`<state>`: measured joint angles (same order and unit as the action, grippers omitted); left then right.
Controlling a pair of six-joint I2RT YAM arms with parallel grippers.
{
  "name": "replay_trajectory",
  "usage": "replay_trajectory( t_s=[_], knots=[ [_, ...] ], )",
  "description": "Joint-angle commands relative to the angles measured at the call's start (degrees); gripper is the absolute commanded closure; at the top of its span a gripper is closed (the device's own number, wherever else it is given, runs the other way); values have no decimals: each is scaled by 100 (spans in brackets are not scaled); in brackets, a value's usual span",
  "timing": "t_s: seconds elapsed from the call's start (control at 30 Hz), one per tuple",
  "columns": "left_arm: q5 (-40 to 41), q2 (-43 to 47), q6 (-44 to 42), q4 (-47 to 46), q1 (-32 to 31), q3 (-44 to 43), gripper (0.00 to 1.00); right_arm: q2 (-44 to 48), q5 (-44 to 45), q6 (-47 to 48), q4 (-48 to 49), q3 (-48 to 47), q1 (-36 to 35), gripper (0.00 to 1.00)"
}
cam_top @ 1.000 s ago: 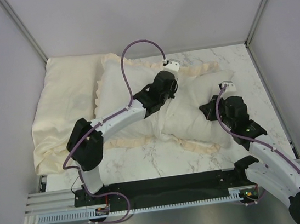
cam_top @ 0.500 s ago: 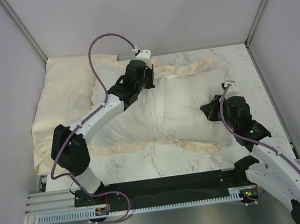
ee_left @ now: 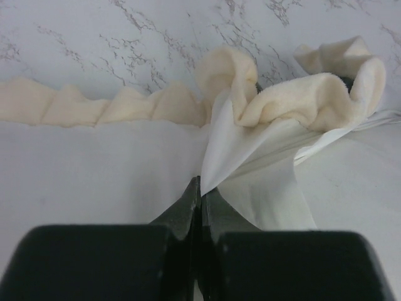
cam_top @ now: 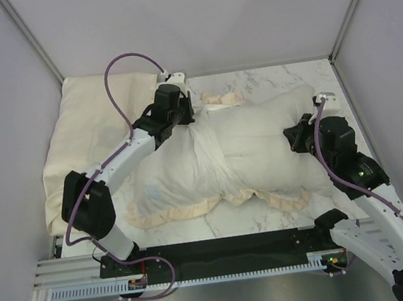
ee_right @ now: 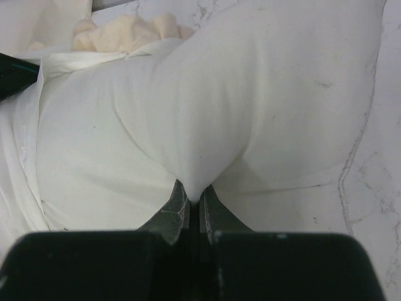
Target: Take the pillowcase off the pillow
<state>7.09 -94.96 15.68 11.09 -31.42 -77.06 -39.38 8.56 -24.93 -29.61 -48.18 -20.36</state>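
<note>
The pillowcase (cam_top: pixel 168 177), whitish side out with a cream frill (cam_top: pixel 187 213), lies bunched over the left part of the pillow. The plump off-white pillow (cam_top: pixel 260 143) sticks out bare to the right. My left gripper (cam_top: pixel 188 119) is shut on a fold of the pillowcase's open edge (ee_left: pixel 250 150) next to the ruffled frill (ee_left: pixel 125 103). My right gripper (cam_top: pixel 296 138) is shut on a pinch of the pillow's bare cover (ee_right: pixel 250 94) at its right end. The pillowcase hem (ee_right: pixel 81 59) shows at the left in the right wrist view.
A flat pale-yellow cloth (cam_top: pixel 82 144) lies along the table's left side, partly under the pillowcase. Bare marble table (cam_top: pixel 259 83) shows behind the pillow and at the front (cam_top: pixel 255 218). Grey walls close in the left, back and right.
My left gripper has pulled the pillowcase back and to the left. My right gripper has moved right with the pillow's end. More of the pillow now shows bare.
</note>
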Motion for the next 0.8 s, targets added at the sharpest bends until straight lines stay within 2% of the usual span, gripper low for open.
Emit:
replay_trajectory(
  t_s=[0.0,0.3,0.6,0.77],
  knots=[
    [750,373,-30,33,400,76,98,-87,1156,488,-107,-805,76,100],
    [881,592,-21,33,602,349,98,-413,2378,1086,-115,-1395,85,100],
    [1110,663,-144,33,778,419,98,-623,2940,1244,-204,-1545,137,100],
    [1540,672,-215,77,813,472,98,-773,2871,1359,-142,-1414,515,100]
  ],
)
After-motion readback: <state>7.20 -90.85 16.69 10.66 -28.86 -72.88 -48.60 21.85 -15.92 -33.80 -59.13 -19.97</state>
